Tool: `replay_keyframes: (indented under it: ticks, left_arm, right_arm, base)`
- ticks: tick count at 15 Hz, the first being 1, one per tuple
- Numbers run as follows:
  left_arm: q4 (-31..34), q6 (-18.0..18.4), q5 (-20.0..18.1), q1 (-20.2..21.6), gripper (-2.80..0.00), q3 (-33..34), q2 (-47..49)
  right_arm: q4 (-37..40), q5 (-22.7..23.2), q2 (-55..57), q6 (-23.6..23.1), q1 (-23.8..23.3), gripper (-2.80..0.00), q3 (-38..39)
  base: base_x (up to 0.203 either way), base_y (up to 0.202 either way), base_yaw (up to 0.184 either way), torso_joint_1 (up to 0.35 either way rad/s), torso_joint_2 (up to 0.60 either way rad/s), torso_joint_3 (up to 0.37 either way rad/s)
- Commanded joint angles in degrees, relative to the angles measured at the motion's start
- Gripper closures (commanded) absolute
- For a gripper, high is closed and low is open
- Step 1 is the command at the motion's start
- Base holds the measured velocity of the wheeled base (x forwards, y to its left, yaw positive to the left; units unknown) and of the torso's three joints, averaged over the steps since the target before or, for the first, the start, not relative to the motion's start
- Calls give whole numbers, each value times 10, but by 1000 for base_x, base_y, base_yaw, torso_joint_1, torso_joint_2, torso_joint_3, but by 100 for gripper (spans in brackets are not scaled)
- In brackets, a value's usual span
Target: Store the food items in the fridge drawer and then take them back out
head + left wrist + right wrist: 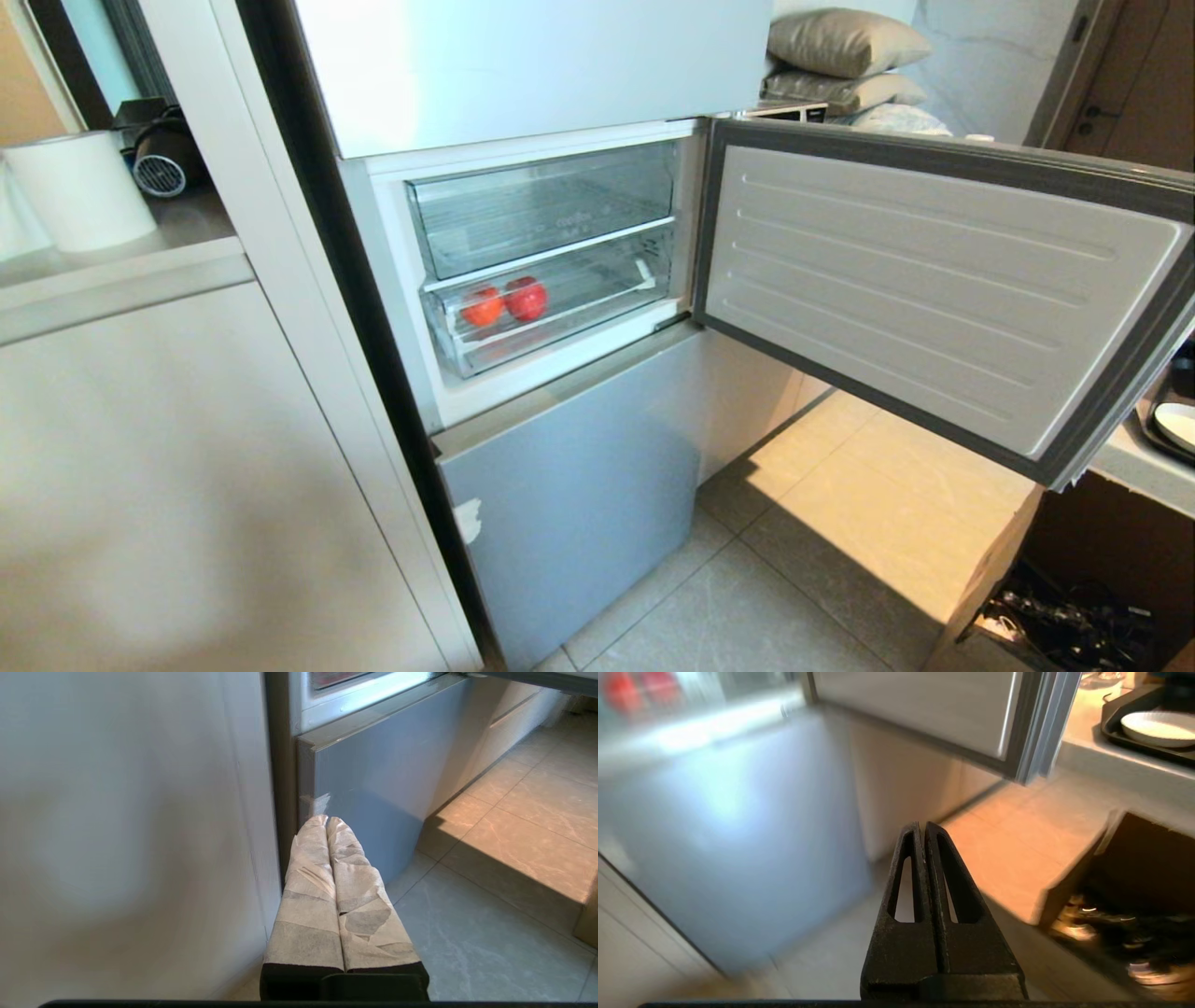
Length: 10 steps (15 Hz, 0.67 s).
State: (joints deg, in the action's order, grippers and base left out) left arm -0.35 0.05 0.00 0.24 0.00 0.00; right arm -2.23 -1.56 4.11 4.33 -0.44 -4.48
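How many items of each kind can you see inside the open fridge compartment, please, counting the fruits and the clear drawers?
Red-orange round fruits: 2, one beside the other, both in the lower clear drawer
Clear drawers: 2, that lower one and the upper clear drawer, which seems to hold nothing
Total: 4

— How's the light where I'm looking?

— Warm sun from the right falls on the floor tiles (868, 504), and the open fridge door (934, 280) throws a hard shadow. Glare whitens the upper panel (523, 65).

— My wrist views?

— The left is sharp. The right is smeared, its blue panel (738, 826) blurred.
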Motion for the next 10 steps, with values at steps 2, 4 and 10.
replay_keyframes:
  ticks: [2, 4, 10]
  left_arm:
    - [-1, 0, 0, 0, 0, 0, 0]
    - [-1, 0, 0, 0, 0, 0, 0]
    - [-1, 0, 0, 0, 0, 0, 0]
  right_arm:
    - [-14, -14, 141, 122, -27, 0, -88]
    - [-56, -14, 278, 210, -92, 0, -147]
    - [-357, 112, 664, 325, -413, 0, -229]
  base:
    - [0, 0, 0, 0, 0, 0]
    - [0, 0, 0, 0, 0, 0]
    - [0, 0, 0, 0, 0, 0]
